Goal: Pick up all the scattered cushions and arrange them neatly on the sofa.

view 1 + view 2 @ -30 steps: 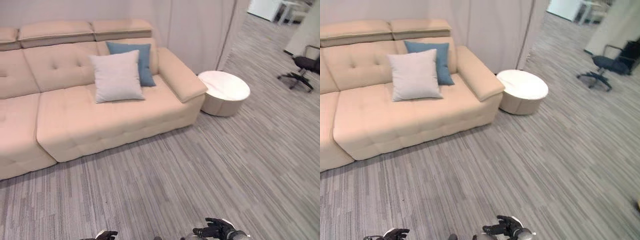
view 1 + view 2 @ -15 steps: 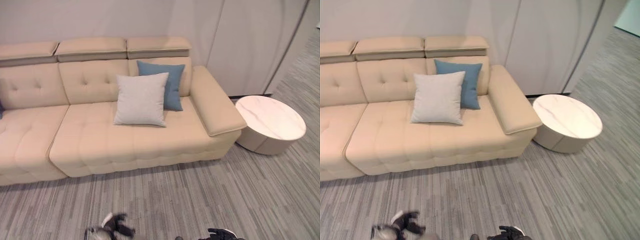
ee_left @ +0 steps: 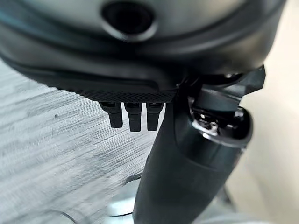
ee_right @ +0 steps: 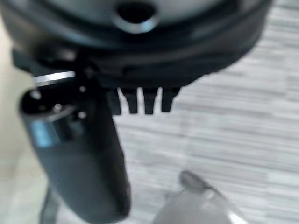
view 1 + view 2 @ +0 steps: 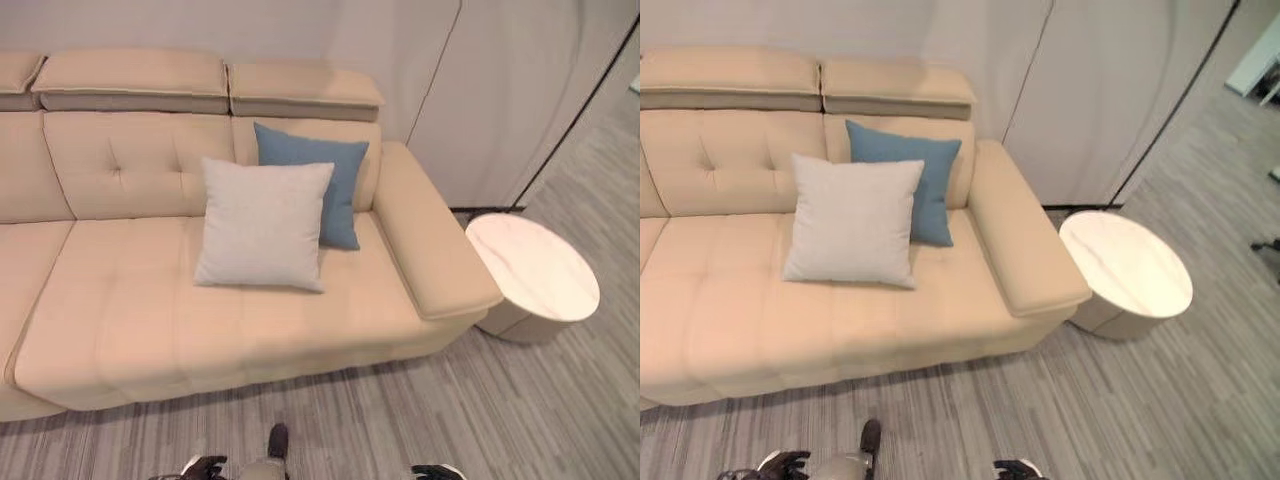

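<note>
- Two cushions lean on the beige sofa (image 5: 150, 330) in mid-frame: a pale grey cushion (image 5: 262, 224) in front, overlapping a blue cushion (image 5: 322, 178)
- Left hand (image 5: 203, 466) at bottom edge, fingers straight, empty
- Right hand (image 5: 434, 471) at bottom edge, likewise empty
- Round white side table (image 5: 532, 268) stands at right, on grey carpet (image 5: 560, 410)

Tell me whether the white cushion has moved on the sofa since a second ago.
No. The white cushion overlaps the blue cushion by the sofa armrest exactly as before; the camera shifted.
</note>
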You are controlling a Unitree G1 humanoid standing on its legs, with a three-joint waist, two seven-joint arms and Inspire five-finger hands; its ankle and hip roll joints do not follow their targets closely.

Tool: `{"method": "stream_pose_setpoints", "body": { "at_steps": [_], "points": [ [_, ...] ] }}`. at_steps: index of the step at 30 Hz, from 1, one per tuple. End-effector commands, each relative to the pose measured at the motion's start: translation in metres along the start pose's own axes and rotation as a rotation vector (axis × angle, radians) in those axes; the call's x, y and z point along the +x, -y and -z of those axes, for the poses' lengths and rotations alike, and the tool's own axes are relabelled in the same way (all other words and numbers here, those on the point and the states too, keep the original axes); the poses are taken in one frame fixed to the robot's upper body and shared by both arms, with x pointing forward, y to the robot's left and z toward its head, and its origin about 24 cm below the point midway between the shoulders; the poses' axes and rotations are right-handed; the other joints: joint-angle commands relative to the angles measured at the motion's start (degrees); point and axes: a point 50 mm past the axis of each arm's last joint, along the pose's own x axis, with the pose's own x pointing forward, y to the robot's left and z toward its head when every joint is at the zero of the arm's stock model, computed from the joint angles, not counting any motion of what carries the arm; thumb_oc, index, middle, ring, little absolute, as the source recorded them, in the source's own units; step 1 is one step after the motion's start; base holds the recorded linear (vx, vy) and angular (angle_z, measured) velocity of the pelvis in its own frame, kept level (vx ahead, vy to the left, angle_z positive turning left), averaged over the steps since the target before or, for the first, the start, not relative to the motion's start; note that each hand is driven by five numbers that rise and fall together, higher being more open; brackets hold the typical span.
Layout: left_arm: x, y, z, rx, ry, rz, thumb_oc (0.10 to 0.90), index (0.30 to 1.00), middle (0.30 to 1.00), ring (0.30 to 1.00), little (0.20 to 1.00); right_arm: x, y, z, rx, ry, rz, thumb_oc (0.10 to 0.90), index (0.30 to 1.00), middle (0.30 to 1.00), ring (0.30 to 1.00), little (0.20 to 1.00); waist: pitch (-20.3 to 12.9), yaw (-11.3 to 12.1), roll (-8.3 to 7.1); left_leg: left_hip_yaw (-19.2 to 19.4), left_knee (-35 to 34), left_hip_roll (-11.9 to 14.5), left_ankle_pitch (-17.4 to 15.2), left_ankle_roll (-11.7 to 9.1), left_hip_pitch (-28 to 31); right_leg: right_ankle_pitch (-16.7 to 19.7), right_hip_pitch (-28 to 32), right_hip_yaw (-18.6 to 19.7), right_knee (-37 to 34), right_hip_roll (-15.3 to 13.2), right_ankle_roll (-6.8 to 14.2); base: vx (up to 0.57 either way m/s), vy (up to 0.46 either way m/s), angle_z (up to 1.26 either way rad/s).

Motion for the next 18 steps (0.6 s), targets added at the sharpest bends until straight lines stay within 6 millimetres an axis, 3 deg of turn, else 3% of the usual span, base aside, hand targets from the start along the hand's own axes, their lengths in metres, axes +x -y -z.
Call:
{"method": "stream_pose_setpoints", "body": {
  "at_steps": [1,2,3,4,6,7,8,12,13,14,17,18],
  "points": [
    [0.002,0.005,-0.019,-0.051,0.052,0.019,0.800,0.900,0.900,0.900,0.900,-0.003,0.030,-0.012,-0.036,0.040,0.053,0.800,0.900,0.900,0.900,0.900,0.7,1.2,2.60,-0.6,3.7,2.9,-4.7,-2.3,-1.9,11.6,-7.9,1.0,12.5,1.2,3.4,0.36,0.211,0.65],
    [0.002,-0.002,-0.021,-0.067,0.059,0.002,0.800,0.900,0.900,0.900,0.900,-0.003,0.030,-0.012,-0.032,0.043,0.053,0.800,0.900,0.900,0.900,0.900,0.9,0.6,3.31,-1.5,3.9,2.7,-6.0,-1.8,0.0,12.1,-10.0,0.8,15.9,0.8,2.8,0.24,0.101,0.79],
    [0.002,-0.005,-0.022,-0.072,0.064,-0.005,0.800,0.900,0.900,0.900,0.900,-0.003,0.030,-0.012,-0.027,0.046,0.051,0.800,0.900,0.900,0.900,0.900,1.1,0.1,4.00,-2.3,3.2,2.9,-6.9,-1.6,1.7,10.1,-12.1,0.3,17.2,0.4,2.1,0.47,0.127,0.73],
    [0.002,-0.008,-0.021,-0.062,0.060,-0.020,0.800,0.900,0.900,0.900,0.900,-0.003,0.030,-0.012,-0.036,0.045,0.051,0.800,0.900,0.900,0.900,0.900,1.2,-0.8,4.78,-3.7,1.2,2.8,-7.8,-1.9,4.9,4.4,-14.6,-2.6,10.7,0.1,-0.1,0.31,0.058,0.63],
    [0.002,-0.009,-0.018,-0.052,0.050,-0.026,0.800,0.900,0.900,0.900,0.900,-0.003,0.030,-0.013,-0.049,0.049,0.048,0.800,0.900,0.900,0.900,0.900,1.5,-1.3,4.89,-4.4,0.6,2.6,-8.1,-2.2,6.0,3.4,-15.7,-3.4,7.1,0.8,-1.0,0.28,-0.023,0.43],
    [0.001,-0.010,-0.015,-0.042,0.040,-0.027,0.800,0.900,0.900,0.900,0.900,-0.004,0.031,-0.015,-0.066,0.058,0.048,0.800,0.900,0.900,0.900,0.900,1.8,-2.1,4.88,-5.3,-0.1,2.4,-8.5,-2.5,7.6,3.4,-16.8,-4.3,2.6,1.4,-1.5,0.39,-0.138,0.49],
    [0.001,-0.009,-0.011,-0.018,0.027,-0.025,0.800,0.900,0.900,0.900,0.900,-0.005,0.037,-0.019,-0.086,0.070,0.061,0.800,0.900,0.900,0.900,0.900,1.8,-3.3,4.32,-6.2,-0.9,1.9,-9.6,-3.1,9.5,4.7,-18.1,-4.0,-7.7,1.9,-1.3,0.30,-0.128,0.47],
    [0.001,-0.003,-0.005,0.012,0.011,-0.006,0.800,0.900,0.900,0.900,0.900,-0.006,0.048,-0.018,-0.081,0.062,0.093,0.800,0.900,0.900,0.900,0.900,1.5,-4.6,4.29,-7.7,-0.3,1.6,-12.2,-3.3,12.0,6.8,-17.9,0.0,-15.0,3.1,-1.1,0.24,-0.072,0.36],
    [0.001,-0.003,-0.005,0.012,0.011,-0.006,0.800,0.900,0.900,0.900,0.900,-0.006,0.048,-0.018,-0.081,0.062,0.093,0.800,0.900,0.900,0.900,0.900,1.6,-4.6,4.30,-7.7,-0.3,1.6,-12.2,-3.3,12.0,6.8,-17.8,0.0,-15.0,3.1,-1.1,0.32,-0.145,0.44],
    [0.000,0.005,0.005,-0.027,-0.024,0.014,0.800,0.900,0.900,0.900,0.900,-0.007,0.045,-0.009,-0.070,0.037,0.095,0.800,0.900,0.900,0.900,0.900,0.2,-4.2,4.44,-8.0,1.9,1.3,-14.2,-4.1,12.6,6.5,-15.0,0.3,-16.7,3.8,-2.6,0.23,-0.100,0.43],
    [-0.001,0.006,0.006,-0.048,-0.030,0.018,0.800,0.900,0.900,0.900,0.900,-0.007,0.044,-0.006,-0.069,0.033,0.094,0.800,0.900,0.900,0.900,0.900,0.0,-4.1,4.37,-8.1,4.1,1.2,-15.0,-4.7,12.0,6.1,-13.7,-0.3,-17.4,4.0,-3.2,0.14,-0.079,0.39],
    [0.000,0.012,0.003,-0.111,-0.021,0.031,0.800,0.900,0.900,0.900,0.900,-0.006,0.043,-0.008,-0.066,0.041,0.098,0.800,0.900,0.900,0.900,0.900,0.4,-3.6,4.12,-7.6,9.7,1.4,-14.7,-6.1,10.0,5.4,-11.8,-1.3,-18.1,4.3,-4.1,0.11,-0.076,0.26]
  ]
}}
